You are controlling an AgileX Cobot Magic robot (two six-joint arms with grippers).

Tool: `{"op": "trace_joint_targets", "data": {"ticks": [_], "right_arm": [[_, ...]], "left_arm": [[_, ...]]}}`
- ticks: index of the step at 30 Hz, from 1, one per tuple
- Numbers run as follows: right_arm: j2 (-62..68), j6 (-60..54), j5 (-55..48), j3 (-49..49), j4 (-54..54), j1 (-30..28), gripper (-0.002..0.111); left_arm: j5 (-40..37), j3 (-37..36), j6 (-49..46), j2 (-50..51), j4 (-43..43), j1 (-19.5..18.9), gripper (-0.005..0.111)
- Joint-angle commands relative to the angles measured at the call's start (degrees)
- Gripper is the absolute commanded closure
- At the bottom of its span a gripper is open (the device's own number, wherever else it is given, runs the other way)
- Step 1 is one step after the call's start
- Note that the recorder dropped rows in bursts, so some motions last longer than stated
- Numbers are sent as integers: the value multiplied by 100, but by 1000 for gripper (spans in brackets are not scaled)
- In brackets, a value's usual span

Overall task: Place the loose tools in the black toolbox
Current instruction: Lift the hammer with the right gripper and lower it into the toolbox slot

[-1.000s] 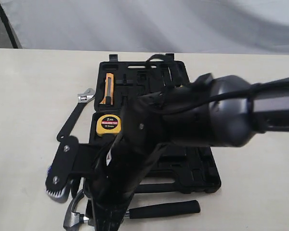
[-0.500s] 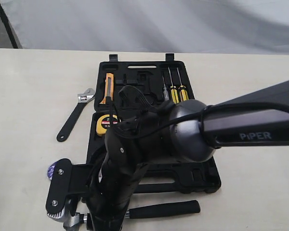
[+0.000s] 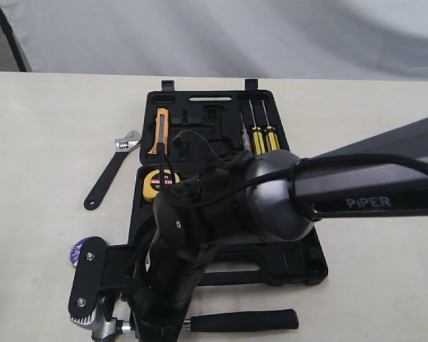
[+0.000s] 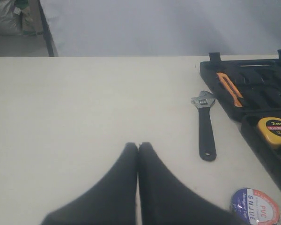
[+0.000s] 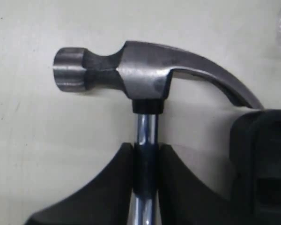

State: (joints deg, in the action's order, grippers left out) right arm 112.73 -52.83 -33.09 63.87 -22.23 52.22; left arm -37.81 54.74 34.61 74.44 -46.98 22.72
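The chrome claw hammer (image 5: 131,70) lies on the table by the black toolbox (image 3: 303,260), at its front left corner. My right gripper (image 5: 146,151) is shut on the hammer's chrome shaft just below the head. The black rubber handle (image 3: 239,320) points right along the front edge. The black adjustable wrench (image 3: 113,171) lies left of the toolbox. The wrapped tape roll (image 3: 78,249) sits in front of it. My left gripper (image 4: 138,145) is shut and empty over bare table, left of the wrench (image 4: 205,124) and tape roll (image 4: 255,208).
The toolbox lies open with a yellow tape measure (image 3: 159,184), an orange utility knife (image 3: 160,132) and yellow-handled screwdrivers (image 3: 260,135) in its recesses. My right arm (image 3: 271,199) crosses over the toolbox's middle. A grey backdrop stands behind the table.
My right arm has dropped toward the front left, uncovering the screwdrivers. Its gripper has come down onto the hammer, whose handle has swung slightly to lie more level.
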Motion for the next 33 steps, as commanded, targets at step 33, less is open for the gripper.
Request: {"op": "trace_joint_targets", "data": {"ticks": [33], "right_arm": [[-821,-1158,-527,336,415,-1531,109]], "left_arm": [[97,-53,59,-46,78,-19,105]]}}
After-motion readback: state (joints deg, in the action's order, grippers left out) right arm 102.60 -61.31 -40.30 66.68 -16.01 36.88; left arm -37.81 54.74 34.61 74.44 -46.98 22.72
